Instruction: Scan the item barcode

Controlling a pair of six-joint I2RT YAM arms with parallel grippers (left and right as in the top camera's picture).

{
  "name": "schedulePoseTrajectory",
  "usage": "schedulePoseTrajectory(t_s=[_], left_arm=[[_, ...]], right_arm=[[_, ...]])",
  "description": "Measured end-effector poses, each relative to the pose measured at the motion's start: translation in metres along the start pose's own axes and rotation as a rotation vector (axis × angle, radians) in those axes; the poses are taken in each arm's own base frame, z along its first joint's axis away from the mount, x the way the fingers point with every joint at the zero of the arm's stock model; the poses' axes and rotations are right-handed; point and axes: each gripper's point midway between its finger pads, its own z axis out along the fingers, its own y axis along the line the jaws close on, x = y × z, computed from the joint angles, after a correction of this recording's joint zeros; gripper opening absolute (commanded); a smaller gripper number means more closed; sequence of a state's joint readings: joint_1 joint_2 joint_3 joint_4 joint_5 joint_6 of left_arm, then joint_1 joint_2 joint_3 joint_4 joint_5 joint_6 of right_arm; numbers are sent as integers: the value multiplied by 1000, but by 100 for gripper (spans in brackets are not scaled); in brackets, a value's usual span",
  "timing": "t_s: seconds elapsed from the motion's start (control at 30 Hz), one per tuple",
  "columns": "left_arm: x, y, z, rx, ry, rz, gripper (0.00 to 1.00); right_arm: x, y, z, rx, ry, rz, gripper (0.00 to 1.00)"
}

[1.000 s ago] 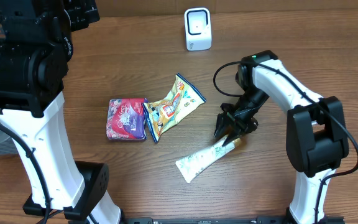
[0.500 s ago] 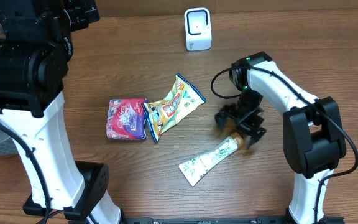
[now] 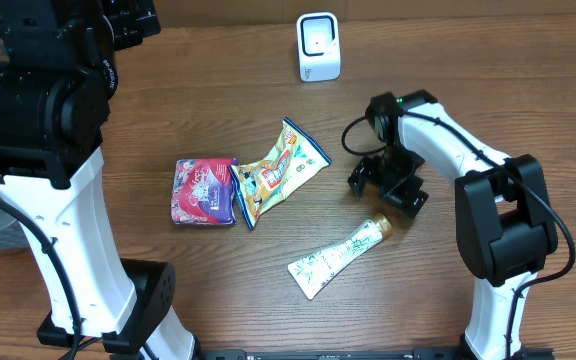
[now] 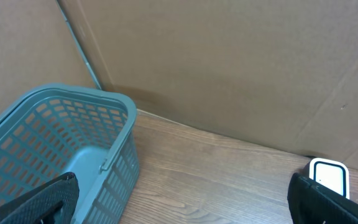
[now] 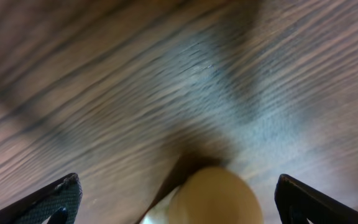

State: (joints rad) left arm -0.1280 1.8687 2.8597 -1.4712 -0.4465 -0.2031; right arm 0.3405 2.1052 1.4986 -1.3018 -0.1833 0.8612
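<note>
Your right tool point(image 3: 386, 188) stands wide and empty just beyond the cap of the tube point(image 3: 340, 256), which lies free on the table point(image 3: 228, 290), near and right of the yellow packet point(image 3: 278, 172). Take the tube by its body, not the cap (it would likely swivel), then face its print toward the scanner point(image 3: 319, 47). No barcode shows, and the right wrist view is blurred. Your left tool point(image 4: 185, 202) is wide too.
</note>
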Motion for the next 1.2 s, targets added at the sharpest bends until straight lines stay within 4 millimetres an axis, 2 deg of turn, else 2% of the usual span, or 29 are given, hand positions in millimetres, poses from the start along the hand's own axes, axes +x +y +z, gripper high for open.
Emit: schedulePoseTrajectory(t_s=[0.13, 0.3, 0.4, 0.5, 0.7, 0.83, 0.9, 1.1, 1.2], left_arm=[[0, 0, 0, 0, 0, 0, 100], [0, 0, 0, 0, 0, 0, 100], [0, 0, 0, 0, 0, 0, 100], [0, 0, 0, 0, 0, 0, 100], [0, 0, 0, 0, 0, 0, 100], [0, 0, 0, 0, 0, 0, 100], [0, 0, 0, 0, 0, 0, 100], [0, 0, 0, 0, 0, 0, 100], [0, 0, 0, 0, 0, 0, 100]], right_arm=[[8, -14, 12, 45, 37, 44, 100], [16, -24, 11, 89, 66, 104, 100], [16, -22, 12, 86, 61, 122, 100], [11, -11, 15, 42, 39, 117, 98], [15, 9, 22, -65, 30, 93, 71], [18, 15, 23, -95, 46, 88, 47], [20, 15, 23, -95, 52, 93, 40], [21, 14, 24, -92, 57, 97, 32], [20, 14, 24, -89, 51, 93, 32]])
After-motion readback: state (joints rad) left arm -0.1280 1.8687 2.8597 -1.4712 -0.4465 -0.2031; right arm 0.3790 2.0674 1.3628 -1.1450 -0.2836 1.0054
